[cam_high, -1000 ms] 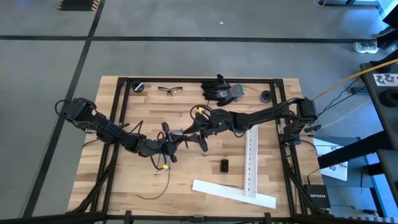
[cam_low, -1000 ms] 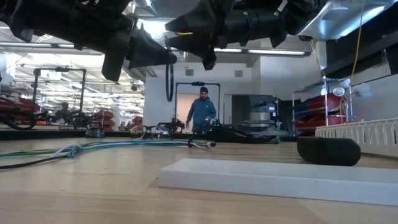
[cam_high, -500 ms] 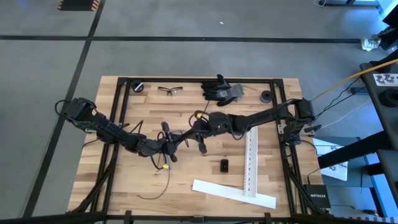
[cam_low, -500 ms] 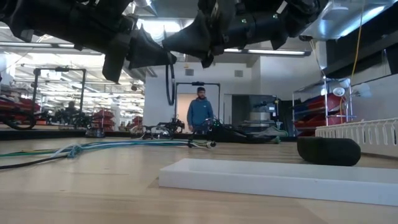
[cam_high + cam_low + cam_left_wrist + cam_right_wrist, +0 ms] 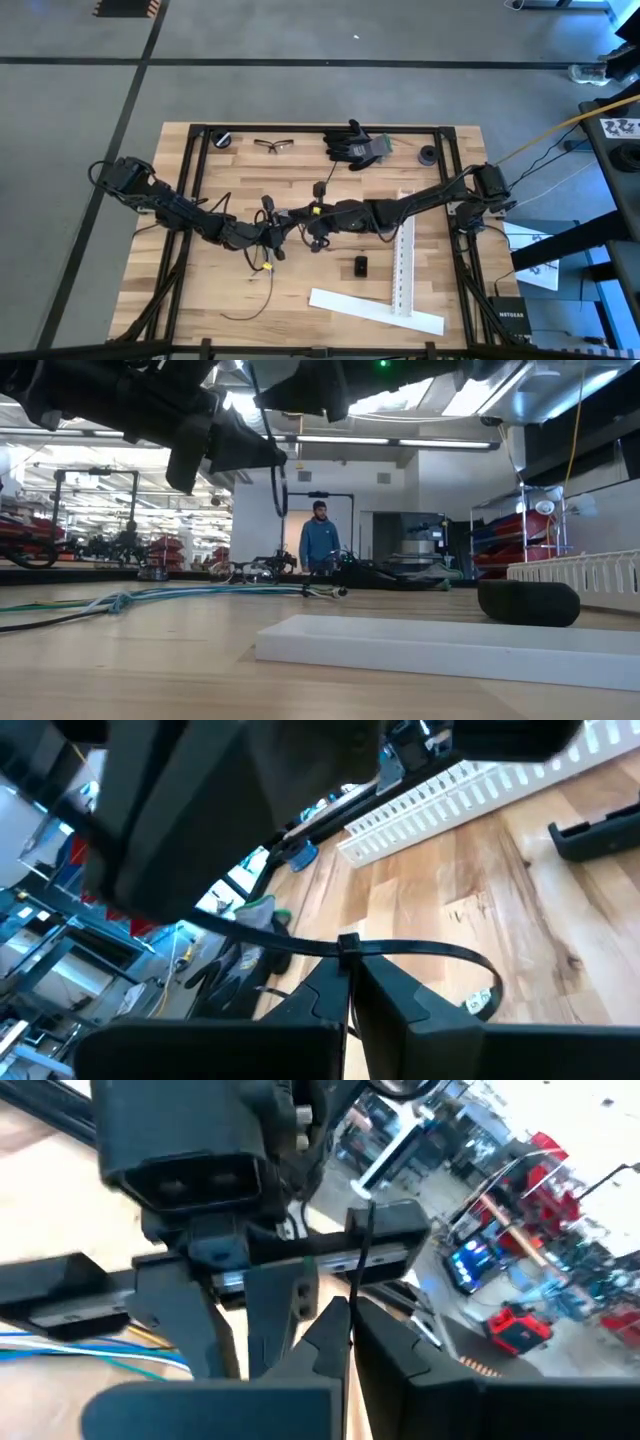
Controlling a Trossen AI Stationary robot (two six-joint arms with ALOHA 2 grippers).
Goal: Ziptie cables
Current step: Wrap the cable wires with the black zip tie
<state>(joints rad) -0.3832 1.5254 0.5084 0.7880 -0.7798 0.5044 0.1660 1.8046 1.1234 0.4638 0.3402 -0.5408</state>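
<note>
You have both claws up off the counter (image 5: 200,300), meeting tip to tip over its middle. The left claw (image 5: 352,982) is closed tight on the ziptie (image 5: 420,950), pinching it at its small locking head, with the black strip curving out in a loop to one side. The right claw (image 5: 350,1320) is closed too, pinching a thin black strand that runs straight up from its tips; this is probably the ziptie's tail.

The step in hand looks like drawing the loop tight. Keep the left claw fixed on the head as the anchor and pull with the right claw straight along the line of the tail, not across it, so the strip feeds through the head without twisting out of either pinch. Pull slowly and watch the loop.

Check first what the loop encloses: the cables (image 5: 190,595) lie on the counter, a pale bundle well below the claws in the low view, and I cannot tell that any of them pass through the loop.

No containers show on the counter, so nothing is held in one.
</note>
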